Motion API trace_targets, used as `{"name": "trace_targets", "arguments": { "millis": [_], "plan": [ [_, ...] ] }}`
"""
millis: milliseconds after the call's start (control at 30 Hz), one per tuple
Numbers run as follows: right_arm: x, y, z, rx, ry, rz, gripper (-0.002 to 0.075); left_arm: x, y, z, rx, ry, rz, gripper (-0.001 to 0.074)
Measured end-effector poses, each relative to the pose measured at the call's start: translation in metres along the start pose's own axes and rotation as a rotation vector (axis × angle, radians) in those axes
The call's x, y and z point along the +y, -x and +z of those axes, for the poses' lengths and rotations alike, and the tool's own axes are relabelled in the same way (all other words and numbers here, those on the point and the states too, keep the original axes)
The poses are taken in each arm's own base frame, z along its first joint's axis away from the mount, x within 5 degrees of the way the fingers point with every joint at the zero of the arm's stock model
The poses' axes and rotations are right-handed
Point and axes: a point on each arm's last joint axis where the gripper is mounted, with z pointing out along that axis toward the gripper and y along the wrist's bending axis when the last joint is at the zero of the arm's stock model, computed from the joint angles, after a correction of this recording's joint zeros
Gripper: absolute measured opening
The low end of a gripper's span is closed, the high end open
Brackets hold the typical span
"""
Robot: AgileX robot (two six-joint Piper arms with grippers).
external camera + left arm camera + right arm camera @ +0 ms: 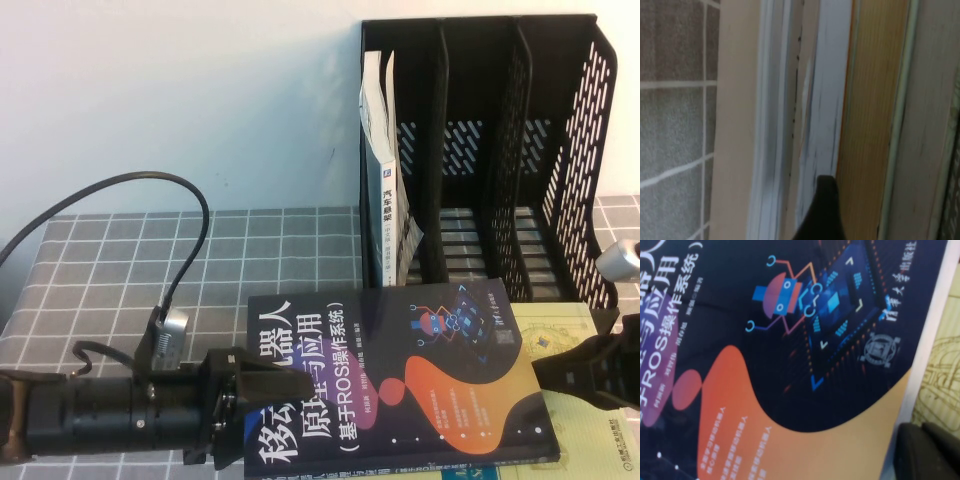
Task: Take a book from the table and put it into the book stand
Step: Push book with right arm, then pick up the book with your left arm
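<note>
The dark navy book (400, 370) lies cover up at the front of the table (150, 260), on top of other books. My left gripper (238, 405) is at the book's left edge and is shut on that edge. In the left wrist view one black fingertip (824, 200) sits beside the book's yellowish page edge (865, 125). My right gripper (550, 372) touches the book's right edge, and it shows in the right wrist view (927, 452) beside the cover (790, 365). The black book stand (480, 150) is upright behind the book.
A pale yellow-green book (560, 325) lies under the navy book and sticks out on the right. A thin white-spined book (385, 170) leans in the stand's left slot. The other two slots hold nothing. A black cable (190, 215) loops over the left arm.
</note>
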Motion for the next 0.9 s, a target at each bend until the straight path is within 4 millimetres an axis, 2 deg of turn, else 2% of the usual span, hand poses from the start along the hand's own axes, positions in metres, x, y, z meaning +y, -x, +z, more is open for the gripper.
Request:
{"name": "trace_targets", "arguments": {
  "millis": [167,333,467,567,733,900],
  "plan": [
    [0.000,0.000,0.000,-0.001,0.001,0.002,-0.0003,0.001,0.003,-0.004,-0.014,-0.008,-0.025,0.0499],
    [0.000,0.000,0.000,-0.001,0.001,0.000,-0.0003,0.004,0.010,-0.014,-0.056,-0.010,-0.043,0.0477],
    [0.000,0.000,0.000,-0.002,0.001,0.000,-0.0003,0.004,0.010,-0.014,-0.059,-0.010,-0.040,0.0443],
    [0.000,0.000,0.000,-0.005,0.003,-0.006,-0.0003,0.000,0.009,-0.008,-0.041,-0.022,-0.023,0.0359],
    [0.000,0.000,0.000,-0.005,0.003,-0.009,-0.0003,-0.003,0.009,-0.008,-0.036,-0.058,-0.026,0.0126],
    [0.005,0.001,-0.006,-0.025,0.004,-0.035,-0.0003,-0.005,0.013,-0.023,-0.070,-0.052,-0.019,0.0111]
  ]
}}
